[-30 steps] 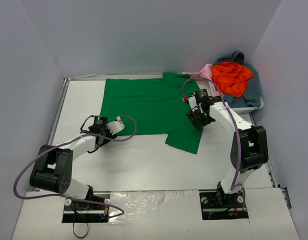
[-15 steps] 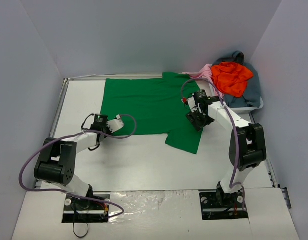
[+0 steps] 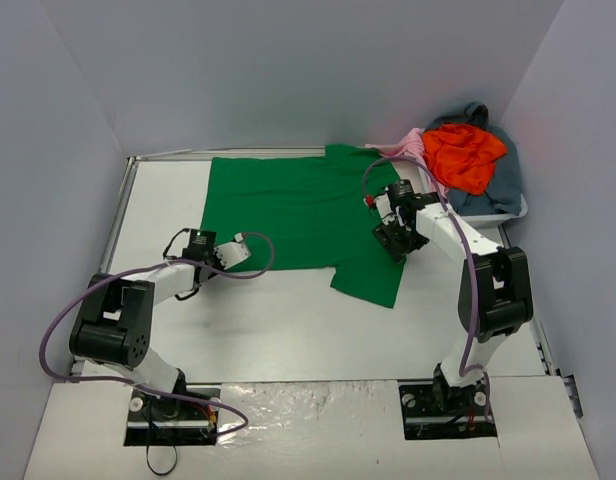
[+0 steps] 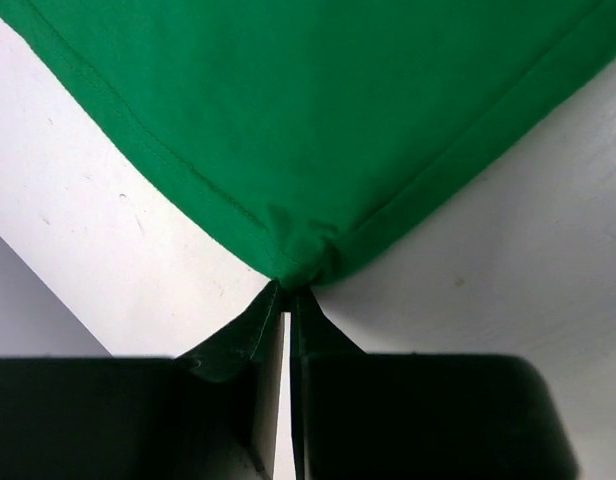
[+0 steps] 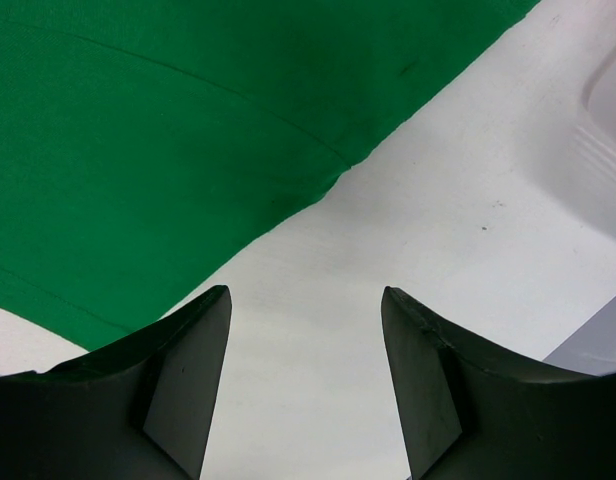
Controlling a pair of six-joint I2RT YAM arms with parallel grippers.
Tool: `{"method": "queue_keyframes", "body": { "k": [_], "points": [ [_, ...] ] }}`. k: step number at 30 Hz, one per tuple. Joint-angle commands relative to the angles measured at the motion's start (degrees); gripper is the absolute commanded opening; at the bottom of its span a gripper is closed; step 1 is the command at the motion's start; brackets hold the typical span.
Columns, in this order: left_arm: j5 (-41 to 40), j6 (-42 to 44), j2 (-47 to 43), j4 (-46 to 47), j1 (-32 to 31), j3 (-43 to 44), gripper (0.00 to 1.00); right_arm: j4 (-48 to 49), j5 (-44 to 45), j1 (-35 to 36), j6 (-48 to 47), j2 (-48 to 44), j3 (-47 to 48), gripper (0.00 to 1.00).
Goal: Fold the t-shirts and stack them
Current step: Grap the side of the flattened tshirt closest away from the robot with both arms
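Snapped left gripper [image 4: 288, 292] shut on green t-shirt [image 3: 288, 205], 8 o'clock corner; right gripper [image 5: 306, 296] parted, empty; nothing folded, other t-shirts [image 3: 466, 155] waiting at 2 o'clock.

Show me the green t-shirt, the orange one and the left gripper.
green t-shirt [image 3: 288, 205]: top external view, middle of its body.
orange-red t-shirt [image 3: 464, 152]: top external view, centre of the crumpled heap.
left gripper [image 4: 287, 292]: left wrist view, between its fingertips.

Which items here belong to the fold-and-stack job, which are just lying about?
Job: bright green cloth t-shirt spread flat, corner pinched by left gripper; right gripper, open; orange-red cloth shirt, pale pink cloth shirt, grey-blue cloth shirt, heaped far right.
Lying about: white plastic tub under that heap; white table.
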Motion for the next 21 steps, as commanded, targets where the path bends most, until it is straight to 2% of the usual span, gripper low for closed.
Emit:
{"method": "queue_keyframes", "body": {
  "k": [1, 6, 13, 21],
  "points": [
    [2.8, -1.0, 0.1, -6.3, 0.4, 2.3, 0.02, -2.3, 1.2, -0.5, 0.0, -1.1, 1.6, 0.57],
    [9.8, -2.6, -3.3, -12.9, 2.0, 5.6, 0.02, -3.3, 0.9, -0.5, -0.8, -4.0, 0.8, 0.58],
    [13.6, -5.0, -6.1, -17.6, 3.4, 9.3, 0.02, -4.0, -0.1, -0.5, -1.9, -8.0, -0.4, 0.59],
    [12.6, -5.6, -5.9, -19.3, 4.1, 10.4, 0.02, -12.2, -5.0, 0.5, -6.4, -7.9, -1.8, 0.59]
  ]
}}
